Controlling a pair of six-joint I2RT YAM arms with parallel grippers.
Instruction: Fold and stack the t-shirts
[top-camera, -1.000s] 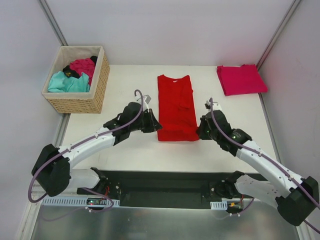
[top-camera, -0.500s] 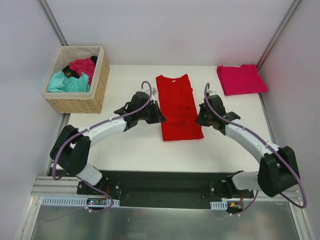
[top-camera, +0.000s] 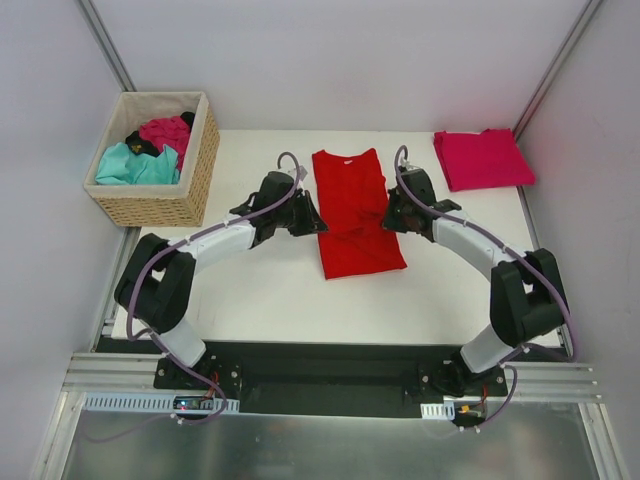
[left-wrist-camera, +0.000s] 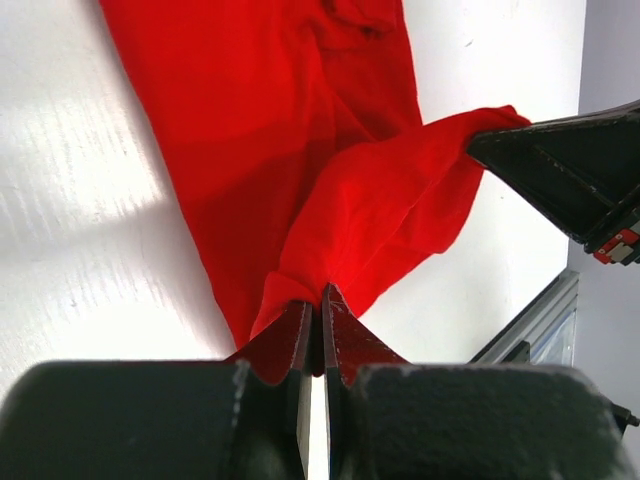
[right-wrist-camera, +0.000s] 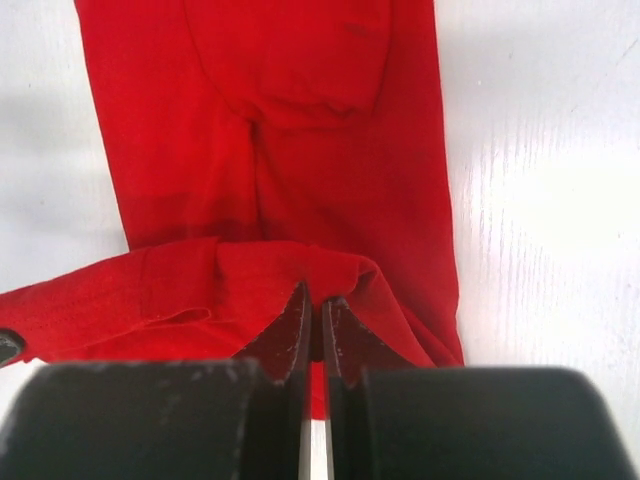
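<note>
Hem of red t-shirt | pinched in left tool | pinched in right tool | sagging between

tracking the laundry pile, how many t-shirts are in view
5: red t-shirt mid-table, crimson t-shirt folded at the far right corner, teal, magenta and black in the basket; more may hide beneath.

Bright light, probably overhead; glare on table.

White glossy table, pale grey walls behind and at both sides, metal posts in the corners, soft even light
</note>
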